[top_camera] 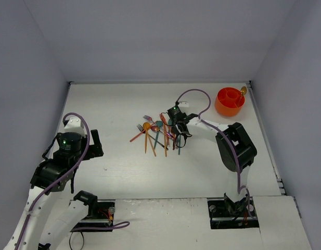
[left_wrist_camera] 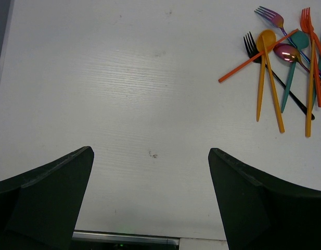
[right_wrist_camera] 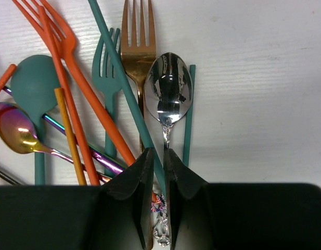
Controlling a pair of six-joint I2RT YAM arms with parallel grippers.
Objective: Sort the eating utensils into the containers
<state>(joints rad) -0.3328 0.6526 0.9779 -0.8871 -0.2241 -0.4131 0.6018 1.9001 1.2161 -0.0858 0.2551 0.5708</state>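
The eating utensils (top_camera: pixel 156 133) lie in a loose pile at mid-table: forks, spoons and sticks in orange, teal, gold and purple. My right gripper (top_camera: pixel 178 135) is down on the pile's right side. In the right wrist view its jaws (right_wrist_camera: pixel 158 159) are nearly closed on the handle of a silver spoon (right_wrist_camera: pixel 169 89), with a teal stick (right_wrist_camera: pixel 126 88) running under the left finger. The orange container (top_camera: pixel 229 101) stands at the far right with a gold utensil (top_camera: pixel 243 90) in it. My left gripper (left_wrist_camera: pixel 150 177) is open and empty over bare table, left of the pile.
The pile also shows in the left wrist view, with a yellow spoon (left_wrist_camera: pixel 261 67) and an orange stick (left_wrist_camera: pixel 256 56) at upper right. White walls enclose the table on three sides. The right arm's purple cable (top_camera: pixel 194 94) loops above the pile.
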